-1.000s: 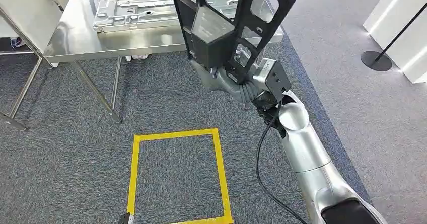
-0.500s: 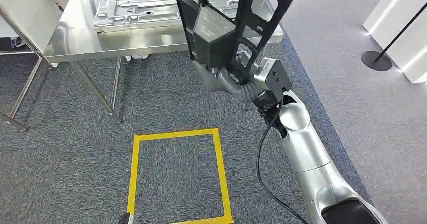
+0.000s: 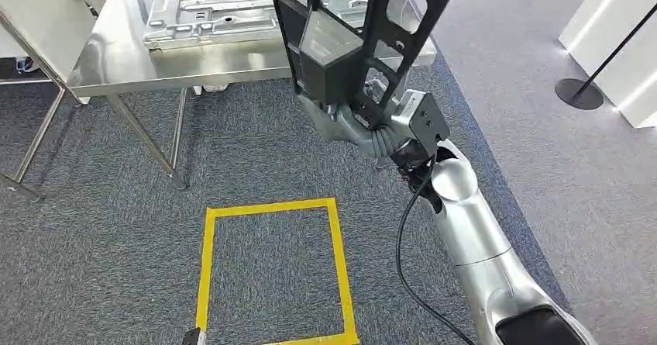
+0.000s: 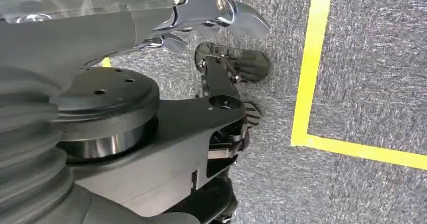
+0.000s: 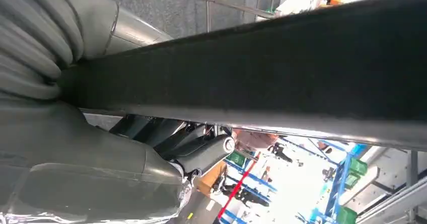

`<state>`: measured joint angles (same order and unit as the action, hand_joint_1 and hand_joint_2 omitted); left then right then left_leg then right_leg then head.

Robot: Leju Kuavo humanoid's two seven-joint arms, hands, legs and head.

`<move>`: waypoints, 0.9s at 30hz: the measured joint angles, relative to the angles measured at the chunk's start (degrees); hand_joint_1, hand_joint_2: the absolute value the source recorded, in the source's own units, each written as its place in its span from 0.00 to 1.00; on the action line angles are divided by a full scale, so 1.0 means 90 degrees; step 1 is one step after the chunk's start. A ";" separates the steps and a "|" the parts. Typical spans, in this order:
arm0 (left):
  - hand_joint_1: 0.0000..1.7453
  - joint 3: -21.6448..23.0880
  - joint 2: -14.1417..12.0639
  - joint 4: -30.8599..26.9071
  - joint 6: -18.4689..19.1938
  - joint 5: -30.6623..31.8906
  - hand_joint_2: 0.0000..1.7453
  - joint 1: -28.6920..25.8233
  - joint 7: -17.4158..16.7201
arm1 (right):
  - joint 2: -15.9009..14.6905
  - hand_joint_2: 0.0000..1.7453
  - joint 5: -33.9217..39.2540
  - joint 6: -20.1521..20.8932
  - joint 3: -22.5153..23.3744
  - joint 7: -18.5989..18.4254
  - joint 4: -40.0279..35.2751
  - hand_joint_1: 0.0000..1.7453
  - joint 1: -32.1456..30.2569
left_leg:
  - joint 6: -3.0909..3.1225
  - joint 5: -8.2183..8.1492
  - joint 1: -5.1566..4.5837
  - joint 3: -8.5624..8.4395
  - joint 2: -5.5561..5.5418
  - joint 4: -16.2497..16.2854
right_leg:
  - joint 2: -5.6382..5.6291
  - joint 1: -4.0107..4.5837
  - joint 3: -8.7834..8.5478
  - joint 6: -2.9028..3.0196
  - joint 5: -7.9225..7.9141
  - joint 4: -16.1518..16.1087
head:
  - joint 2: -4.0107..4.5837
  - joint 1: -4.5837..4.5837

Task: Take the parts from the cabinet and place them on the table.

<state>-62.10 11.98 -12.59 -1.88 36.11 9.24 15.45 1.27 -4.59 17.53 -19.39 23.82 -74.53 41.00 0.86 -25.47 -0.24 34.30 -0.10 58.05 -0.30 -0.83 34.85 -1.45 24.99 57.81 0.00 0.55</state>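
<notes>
Carry step: right hand (image 3: 352, 120) grips black frame part (image 3: 364, 27), held upright over carpet at near edge of steel surface (image 3: 178, 66), 12 o'clock; silver stamped part (image 3: 209, 15) already there; left hand (image 4: 221, 17) holds nothing, fingers apart; next: lift, lay flat beside it.

A stainless steel desk (image 3: 155, 66) on thin angled legs stands beyond the fingers (image 3: 352, 120) of the raised right hand, and a flat stamped sheet-metal part (image 3: 209, 15) lies directly on its top, up and to the left of those fingers. The grey carpet floor (image 3: 101, 229) spreads beneath, and a square outline of yellow tape (image 3: 271, 205) lies on it below and to the left of the fingers.
</notes>
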 joint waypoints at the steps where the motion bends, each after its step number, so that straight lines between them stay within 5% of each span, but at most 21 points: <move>1: 0.00 0.0002 0.0000 0.0000 0.0000 0.0000 1.00 0.0000 0.0002 | 0.0000 1.00 0.0000 0.0000 0.0002 0.0000 0.0000 1.00 -0.0001 | 0.0000 0.0000 0.0000 0.0000 0.0000 0.0000 | 0.0000 0.0000 0.0000 0.0000 0.0000 0.0000 | 0.0000 0.0000; 27: 0.00 0.0005 0.0000 0.0000 0.0027 -0.0012 1.00 -0.0002 0.0102 | -0.0005 1.00 -0.0003 0.0002 0.0022 -0.0053 -0.0005 1.00 -0.0074 | 0.0000 0.0000 0.0000 0.0000 0.0000 0.0000 | 0.0000 0.0000 0.0000 0.0000 0.0000 0.0000 | -0.0002 0.0000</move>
<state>-62.05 11.98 -12.59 -1.64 36.00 9.22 16.37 1.22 -4.61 17.55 -19.19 23.34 -74.58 40.33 0.86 -25.48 -0.24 34.30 -0.10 58.05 -0.30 -0.84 34.85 -1.45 24.99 57.81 -0.02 0.55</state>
